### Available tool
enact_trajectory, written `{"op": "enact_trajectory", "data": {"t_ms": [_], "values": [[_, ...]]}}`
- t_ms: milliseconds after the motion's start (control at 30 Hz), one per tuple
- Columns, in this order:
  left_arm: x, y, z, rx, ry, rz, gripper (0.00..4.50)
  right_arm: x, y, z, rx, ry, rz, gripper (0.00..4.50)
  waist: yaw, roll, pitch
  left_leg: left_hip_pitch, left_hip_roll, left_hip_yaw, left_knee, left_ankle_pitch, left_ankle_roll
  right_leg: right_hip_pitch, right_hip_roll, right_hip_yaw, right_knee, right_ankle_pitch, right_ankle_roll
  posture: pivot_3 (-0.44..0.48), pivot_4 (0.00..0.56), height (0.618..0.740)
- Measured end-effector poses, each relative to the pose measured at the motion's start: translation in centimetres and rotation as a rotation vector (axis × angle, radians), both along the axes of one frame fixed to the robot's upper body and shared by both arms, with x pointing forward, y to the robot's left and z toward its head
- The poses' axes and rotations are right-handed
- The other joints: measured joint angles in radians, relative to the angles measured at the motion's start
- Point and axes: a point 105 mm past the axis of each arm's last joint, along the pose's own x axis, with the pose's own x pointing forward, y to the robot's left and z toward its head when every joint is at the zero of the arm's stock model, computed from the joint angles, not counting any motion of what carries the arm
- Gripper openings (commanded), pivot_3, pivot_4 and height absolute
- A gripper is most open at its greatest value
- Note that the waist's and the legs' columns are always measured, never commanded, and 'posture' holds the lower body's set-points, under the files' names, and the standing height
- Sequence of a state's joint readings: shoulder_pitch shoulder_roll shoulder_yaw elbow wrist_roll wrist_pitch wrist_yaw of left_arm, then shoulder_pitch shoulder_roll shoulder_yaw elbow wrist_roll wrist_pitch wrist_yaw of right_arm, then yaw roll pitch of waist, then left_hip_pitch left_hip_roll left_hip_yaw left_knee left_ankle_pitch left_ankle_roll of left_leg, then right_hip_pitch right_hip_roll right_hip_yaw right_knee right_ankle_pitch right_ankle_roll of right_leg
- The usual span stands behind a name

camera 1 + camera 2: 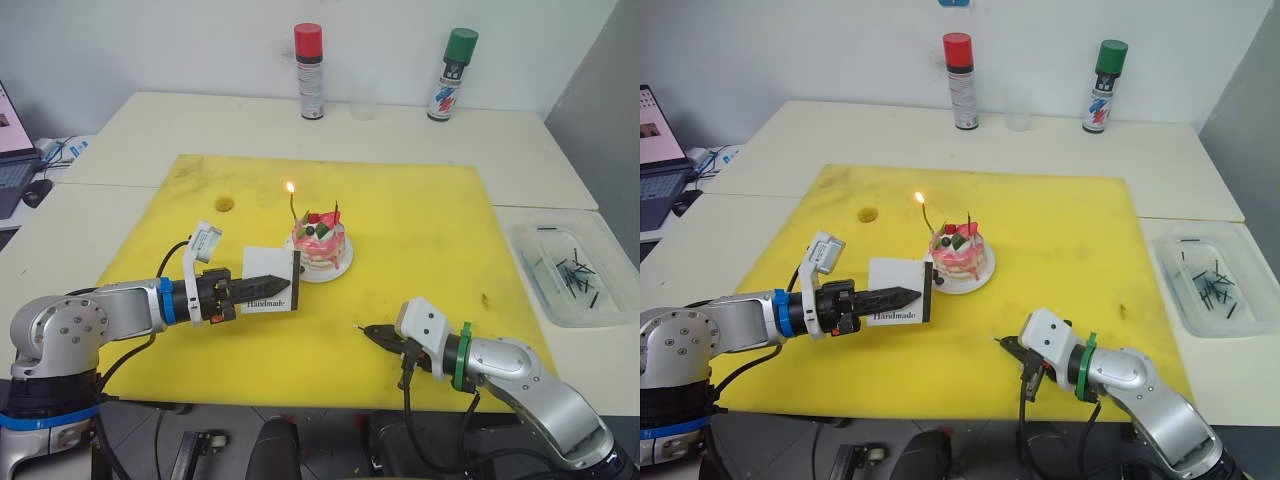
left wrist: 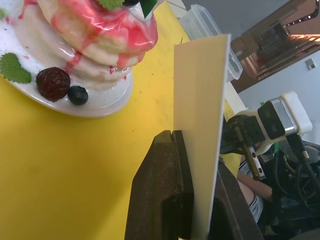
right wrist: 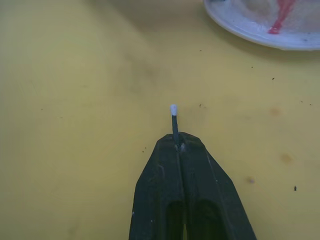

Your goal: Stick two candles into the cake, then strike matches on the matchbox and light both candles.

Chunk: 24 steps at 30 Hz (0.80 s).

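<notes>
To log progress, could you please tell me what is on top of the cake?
Two candles stand in the cake: one lit, one unlit, beside a strawberry and green bits. How deep they sit is hidden.

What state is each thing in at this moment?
Left candle: upright in the cake, lit.
Right candle: in the cake, unlit.
Cake: on its plate, upright.
Matchbox: held on edge by the left gripper.
Match: unlit, pinched in the right gripper.
Spray cans: upright, capped.
</notes>
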State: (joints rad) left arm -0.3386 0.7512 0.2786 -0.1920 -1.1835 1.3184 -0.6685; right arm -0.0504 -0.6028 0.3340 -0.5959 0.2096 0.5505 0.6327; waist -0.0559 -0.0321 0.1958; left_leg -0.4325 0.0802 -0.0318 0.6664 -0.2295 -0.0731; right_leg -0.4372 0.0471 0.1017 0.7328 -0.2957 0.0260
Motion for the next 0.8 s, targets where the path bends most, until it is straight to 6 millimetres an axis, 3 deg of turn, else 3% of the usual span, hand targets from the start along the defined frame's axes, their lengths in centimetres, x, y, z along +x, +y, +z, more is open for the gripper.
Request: {"op": "enact_trajectory", "data": {"t_ms": [33,367,800], "values": [[0.0,0.0,0.0,0.001,0.002,-0.001,0.00,0.1,0.0,0.0,0.004,-0.001,-0.002,1.28,0.000,0.000,0.000,0.000,0.000,0.000,0.000,0.000,0.000,0.000,0.000,0.000,0.000,0.000,0.000,0.000,0.150,0.684],[0.3,0.0,0.7,0.009,-0.018,-0.005,0.00,-0.3,1.0,0.9,0.118,-0.032,0.058,1.28,0.001,0.000,0.000,0.000,0.000,-0.001,0.000,0.000,0.000,0.000,0.000,-0.001,0.000,0.000,0.000,0.000,0.150,0.684],[0.4,0.2,0.9,0.004,-0.012,-0.015,0.00,0.3,0.7,-0.6,0.148,-0.027,0.028,1.28,0.001,0.000,0.000,0.000,0.000,-0.001,0.001,0.000,0.000,0.001,0.000,-0.001,0.001,0.000,0.000,0.000,0.150,0.684]]}}
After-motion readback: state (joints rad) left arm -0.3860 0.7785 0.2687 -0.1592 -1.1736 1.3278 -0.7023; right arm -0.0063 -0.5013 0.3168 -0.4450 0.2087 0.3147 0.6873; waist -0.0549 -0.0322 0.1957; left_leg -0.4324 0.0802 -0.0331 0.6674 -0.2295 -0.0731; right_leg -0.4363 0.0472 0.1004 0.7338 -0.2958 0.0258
